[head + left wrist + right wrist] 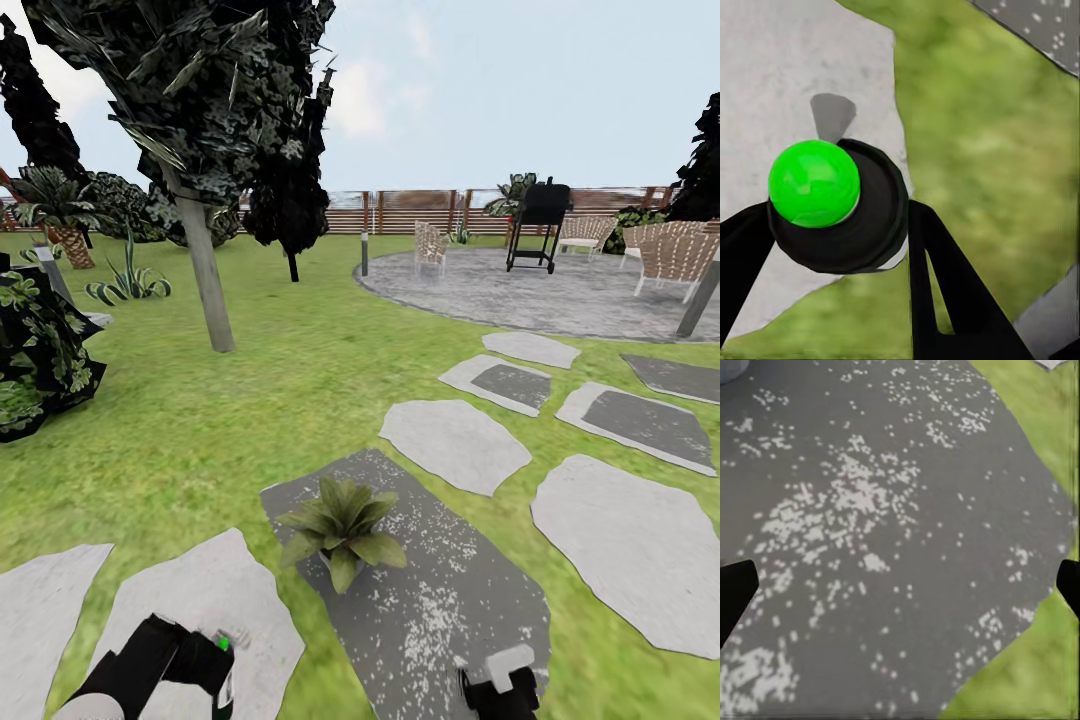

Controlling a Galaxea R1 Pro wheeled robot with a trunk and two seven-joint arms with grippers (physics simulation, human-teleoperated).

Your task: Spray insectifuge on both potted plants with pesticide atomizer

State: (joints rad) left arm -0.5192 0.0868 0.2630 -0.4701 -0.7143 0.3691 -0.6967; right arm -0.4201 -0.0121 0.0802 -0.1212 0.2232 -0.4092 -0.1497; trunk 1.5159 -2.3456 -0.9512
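My left hand is clamped on the pesticide atomizer, a dark bottle; the left wrist view shows its top as green, over a pale slab and lawn. From the head view, one potted plant sits on a dark speckled slab. My right hand hangs over that slab, fingers apart.
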